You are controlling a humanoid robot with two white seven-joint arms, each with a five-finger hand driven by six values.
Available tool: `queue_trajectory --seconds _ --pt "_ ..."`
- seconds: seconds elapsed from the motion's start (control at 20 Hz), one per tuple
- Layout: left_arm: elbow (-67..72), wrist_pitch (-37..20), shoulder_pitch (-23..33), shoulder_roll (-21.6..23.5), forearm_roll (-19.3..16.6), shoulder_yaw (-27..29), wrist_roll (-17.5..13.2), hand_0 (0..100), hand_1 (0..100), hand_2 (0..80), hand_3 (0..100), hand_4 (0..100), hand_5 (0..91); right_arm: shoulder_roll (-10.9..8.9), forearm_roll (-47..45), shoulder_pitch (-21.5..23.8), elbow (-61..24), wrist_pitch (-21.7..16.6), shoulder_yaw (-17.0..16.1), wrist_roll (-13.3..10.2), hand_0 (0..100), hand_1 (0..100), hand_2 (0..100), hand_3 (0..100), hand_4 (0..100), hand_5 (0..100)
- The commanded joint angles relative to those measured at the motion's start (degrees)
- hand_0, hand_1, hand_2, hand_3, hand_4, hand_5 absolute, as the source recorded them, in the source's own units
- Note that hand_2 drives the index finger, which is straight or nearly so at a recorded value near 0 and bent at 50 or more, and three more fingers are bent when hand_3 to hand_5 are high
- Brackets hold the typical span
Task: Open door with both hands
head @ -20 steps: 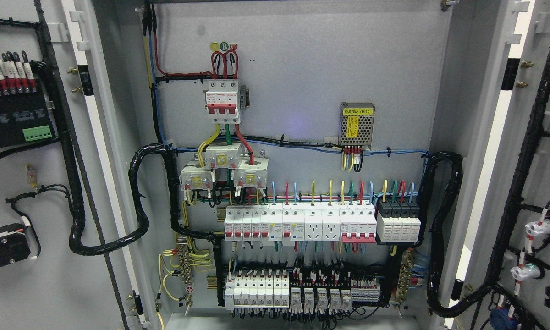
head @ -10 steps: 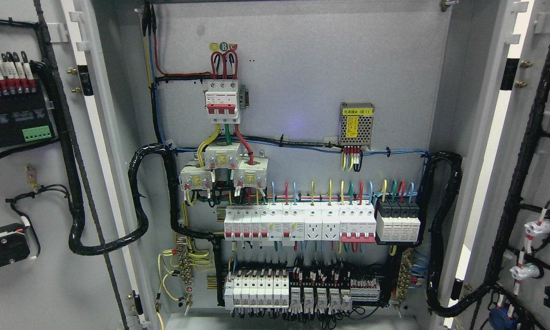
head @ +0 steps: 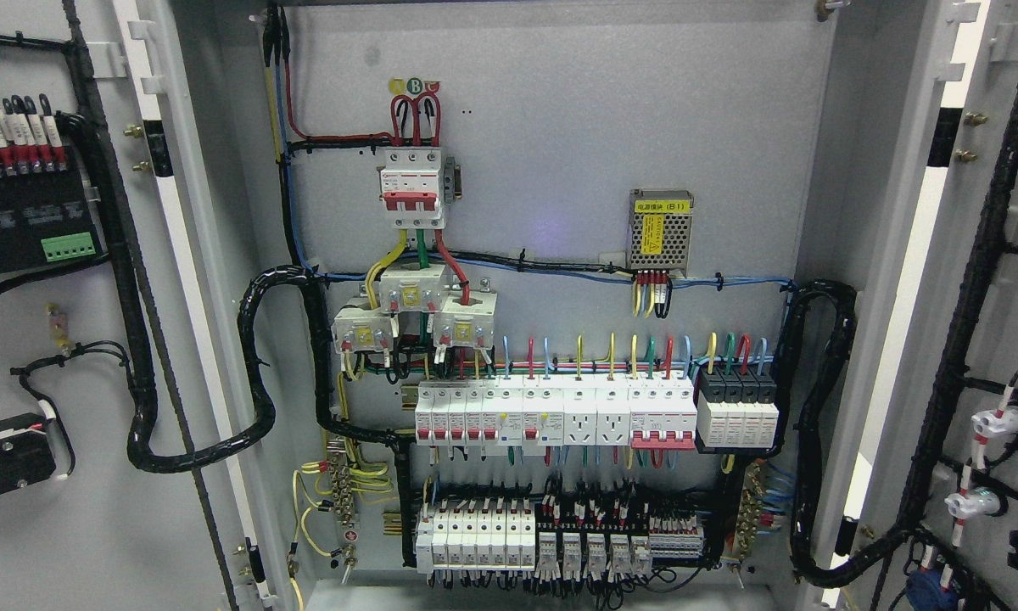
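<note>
Already both doors, left door (head: pixel 68 526) and right door (head: pixel 997 322), stand wide at the frame's edges; my hands are out of view, their state untellable, so little remains.

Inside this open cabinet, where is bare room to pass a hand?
Bare backplate right of the red main breaker, above the power supply. Crowded: the breaker rows and bottom terminals.

Breakers (head: pixel 556 412) (wired), power supply (head: pixel 661 229).
</note>
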Motion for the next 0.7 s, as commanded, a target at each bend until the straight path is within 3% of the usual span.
queue_trajectory --seconds 0.0,0.65 --pt "0.0 -0.1 -0.2 -2.0 -1.9 -0.2 0.3 0 0 0.0 0 0 0.0 2.17 0.6 -0.3 2.1 0.1 0.0 -0.1 38 0 0 0 0 0" --pt "-0.4 -0.9 -0.4 -2.2 -1.4 0.2 -0.2 0 0 0.0 0 0 0.0 3.66 0.6 -0.8 2.1 0.2 -0.9 -0.1 38 0 0 0 0 0"
